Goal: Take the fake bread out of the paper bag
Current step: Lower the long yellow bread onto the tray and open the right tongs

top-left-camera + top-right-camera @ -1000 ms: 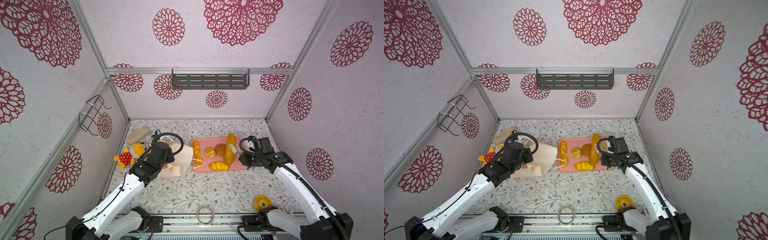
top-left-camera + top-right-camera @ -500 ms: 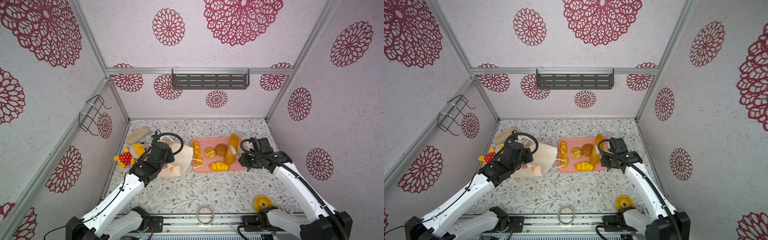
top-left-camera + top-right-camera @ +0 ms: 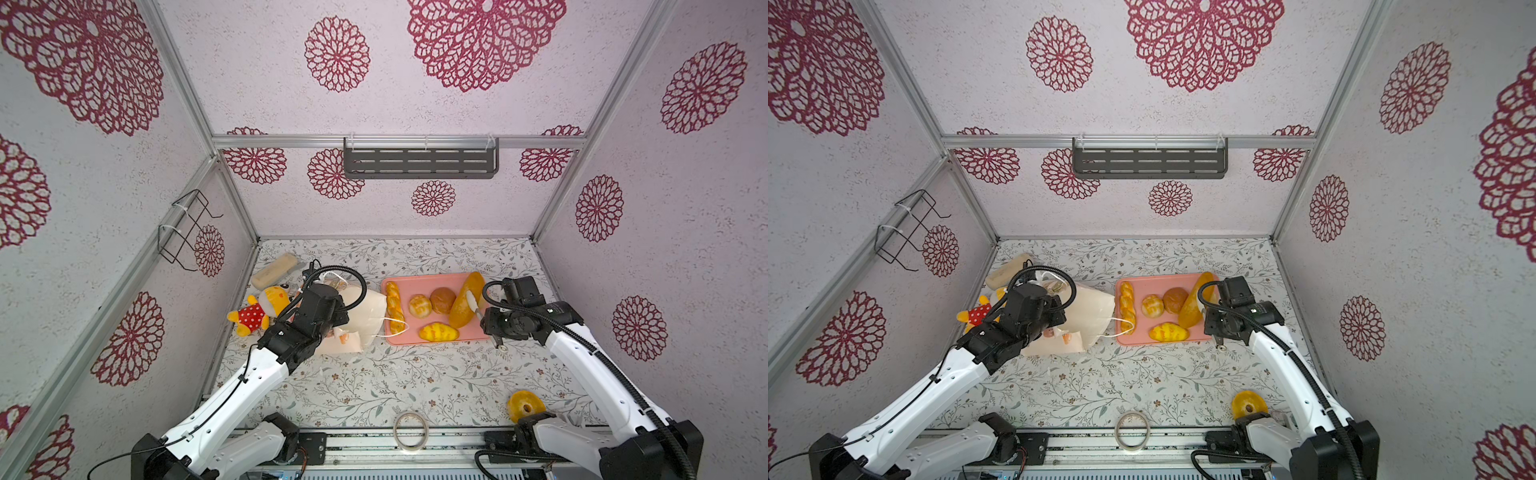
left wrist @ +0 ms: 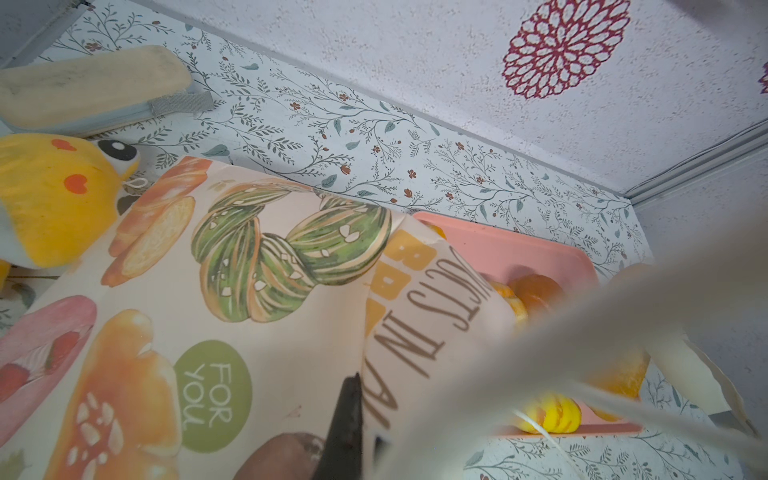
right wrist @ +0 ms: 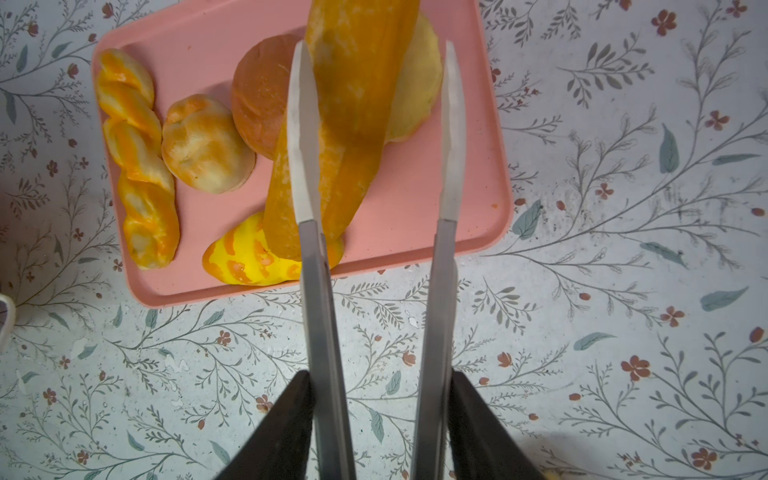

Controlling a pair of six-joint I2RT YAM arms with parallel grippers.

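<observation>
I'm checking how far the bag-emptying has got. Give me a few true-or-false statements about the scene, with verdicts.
1. The right gripper is open over the long loaf. True.
2. The paper bag stands upright. False: it lies tipped over, its handle reaching the pink tray.
3. The brown bun sits on the tray. True.
4. The ring-shaped bread is on the tray. False: it lies near the table front edge.

"FOR YOU" on paper bag [image 4: 291,340]

Smooth fake bread [image 5: 203,145], matt plastic tray [image 5: 415,208], creased paper bag [image 4: 291,353].
</observation>
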